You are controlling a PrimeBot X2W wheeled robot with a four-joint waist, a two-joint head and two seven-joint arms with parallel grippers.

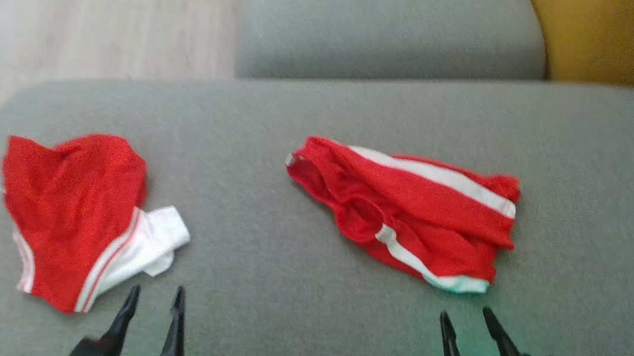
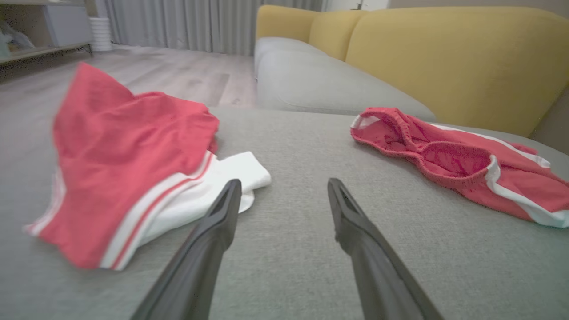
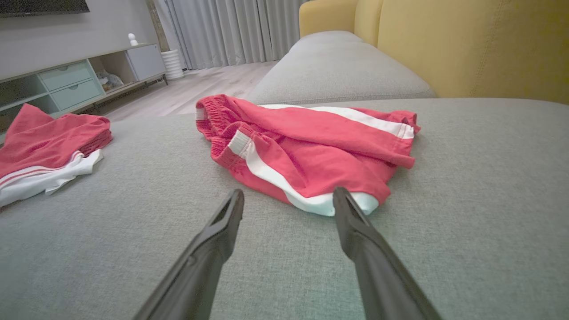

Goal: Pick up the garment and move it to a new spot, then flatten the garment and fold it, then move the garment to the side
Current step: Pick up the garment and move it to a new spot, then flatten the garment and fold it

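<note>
Left of the shorts [image 1: 408,212] lies the shirt [image 1: 68,215]; left gripper [image 1: 157,289] and right gripper [image 1: 466,312] gape wide, both empty.

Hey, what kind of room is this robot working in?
Probably a home living room: a grey-and-yellow sofa, a low cabinet with drawers, and long curtains over wood flooring.

I'm seeing grey sofa cushion [image 1: 259,267] carrying two pieces, lying well apart. Red garment with white trim [image 1: 74,216] sitting bunched near left edge. Red shorts with white stripes [image 1: 408,212] lying crumpled toward right, waistband facing left.
</note>
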